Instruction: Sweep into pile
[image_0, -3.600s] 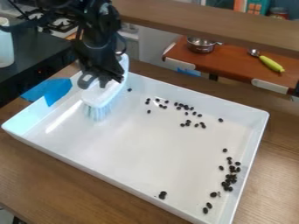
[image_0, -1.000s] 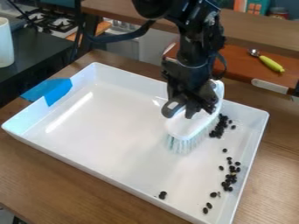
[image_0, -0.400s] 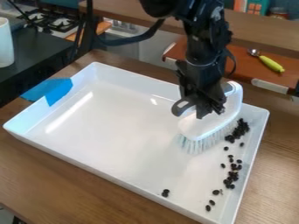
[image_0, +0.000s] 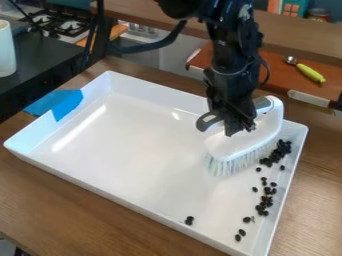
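Mostly white and brown, speckled black, with a patch of bright blue.
Shines plain white across the tray (image_0: 140, 150), with brighter streaks of glare and a pale blue tint at the left corner. Stays white on the brush (image_0: 247, 142), with grey on the handle and pale bluish-white in the bristles (image_0: 230, 164). Turns black on the gripper (image_0: 229, 124), and black again in the beans (image_0: 266, 199), like dark dots on white. Shows streaky brown grain on the table (image_0: 67, 205), flat blue on the tape (image_0: 65, 103), reddish brown on the board (image_0: 277, 77), and yellow-green on the scoop's handle (image_0: 311, 73).
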